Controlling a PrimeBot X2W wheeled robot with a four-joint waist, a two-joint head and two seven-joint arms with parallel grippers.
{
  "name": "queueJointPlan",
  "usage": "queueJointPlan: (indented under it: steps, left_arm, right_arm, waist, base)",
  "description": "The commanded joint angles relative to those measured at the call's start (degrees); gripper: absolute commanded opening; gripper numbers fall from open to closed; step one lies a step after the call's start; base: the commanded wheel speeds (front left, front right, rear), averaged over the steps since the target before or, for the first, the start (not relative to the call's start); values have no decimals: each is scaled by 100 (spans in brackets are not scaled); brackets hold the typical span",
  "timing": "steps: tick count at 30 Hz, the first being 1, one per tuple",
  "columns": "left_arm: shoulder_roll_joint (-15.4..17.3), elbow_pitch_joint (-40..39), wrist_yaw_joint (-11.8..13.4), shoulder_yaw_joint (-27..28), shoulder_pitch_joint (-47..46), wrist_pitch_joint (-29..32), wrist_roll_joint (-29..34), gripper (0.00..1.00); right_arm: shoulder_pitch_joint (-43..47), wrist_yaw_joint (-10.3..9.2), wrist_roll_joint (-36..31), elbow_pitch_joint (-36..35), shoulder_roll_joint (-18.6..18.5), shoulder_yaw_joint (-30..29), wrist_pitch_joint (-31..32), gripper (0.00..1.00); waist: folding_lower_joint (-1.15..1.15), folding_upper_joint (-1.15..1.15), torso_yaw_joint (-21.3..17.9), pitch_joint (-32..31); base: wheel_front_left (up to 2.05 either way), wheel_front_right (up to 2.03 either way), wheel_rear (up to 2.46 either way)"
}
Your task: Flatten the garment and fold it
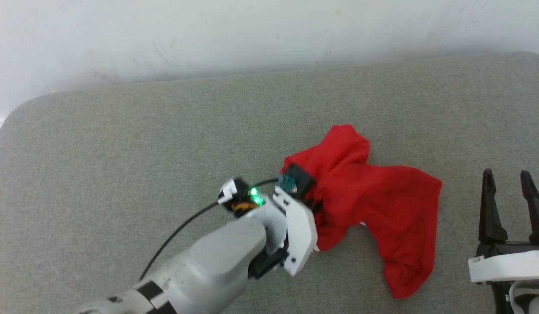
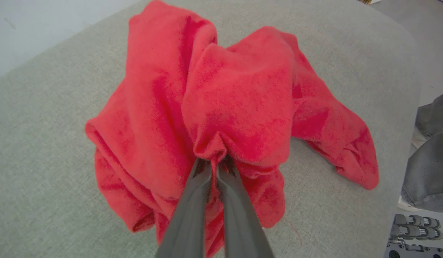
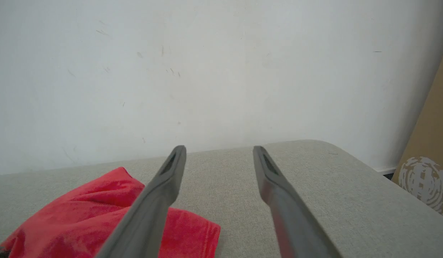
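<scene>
The garment (image 1: pixel 374 200) is a crumpled red heap on the grey cushioned surface, right of centre in the head view. My left gripper (image 1: pixel 315 203) reaches in from the lower left and is shut on a pinch of its red fabric; its fingertips are buried in the cloth. In the left wrist view the two fingers (image 2: pixel 200 186) press together on a gathered fold of the garment (image 2: pixel 239 104). My right gripper (image 1: pixel 509 192) stands open at the lower right, just right of the heap and apart from it. The right wrist view shows its spread fingers (image 3: pixel 164 190) beside the garment (image 3: pixel 81 218).
The grey cushioned surface (image 1: pixel 165 144) ends at a white wall (image 1: pixel 252 30) behind. A brown cardboard panel (image 3: pixel 433 143) stands past its right end. Grey cloth (image 2: pixel 429 157) hangs beyond the surface's edge in the left wrist view.
</scene>
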Motion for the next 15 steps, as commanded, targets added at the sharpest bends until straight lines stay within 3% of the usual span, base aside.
queueJointPlan:
  steps: [1,4,5,6,15]
  left_arm:
    - [-79,152,-63,-18,133,113,24,0]
    - [-183,478,-73,-25,222,176,58,2]
    - [-218,557,-61,-9,242,127,42,46]
    - [-251,610,-68,12,250,70,23,100]
    - [-250,337,-64,574,302,-721,-342,100]
  right_arm:
    - [-41,-5,10,32,15,22,-37,100]
    - [-20,-5,16,76,15,15,-38,100]
    - [-5,-5,19,87,15,1,-37,100]
    - [13,-5,21,98,15,-17,-35,100]
    - [100,-5,44,99,15,-70,-12,100]
  waist:
    - [0,0,-9,-21]
    - [0,0,7,-71]
    - [0,0,27,-92]
    - [0,0,56,-115]
    - [0,0,393,-297]
  base:
    - [0,0,0]
    - [0,0,0]
    - [0,0,0]
    - [0,0,0]
    - [0,0,0]
